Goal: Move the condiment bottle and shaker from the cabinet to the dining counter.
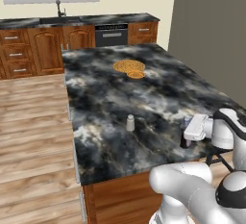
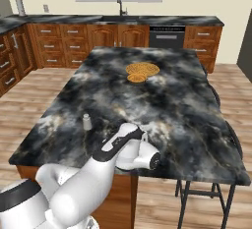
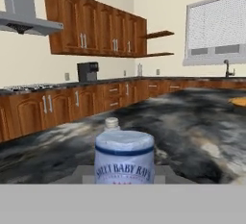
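Observation:
The dining counter (image 1: 105, 98) is a black-and-grey marbled island top. The condiment bottle (image 1: 186, 140), dark with a pale label, is upright near the counter's right front edge. My gripper (image 1: 187, 135) is shut on it from the right side. In the hand view the bottle's label (image 3: 124, 163) sits close up at the bottom centre. The shaker (image 1: 130, 122), a small pale cylinder, stands free on the counter to the left of the bottle. It also shows as the shaker (image 2: 86, 121) and, just behind the bottle, as the shaker (image 3: 112, 123). My arm hides the bottle in the right base view.
Two flat golden-orange rounds (image 1: 129, 66) lie near the counter's far end. A black-framed stool (image 2: 206, 193) stands at the counter's right side. Wall cabinets (image 3: 91, 26) with shut doors hang over a back counter holding a coffee machine (image 3: 88, 71). Wood floor (image 1: 33, 122) lies left of the island.

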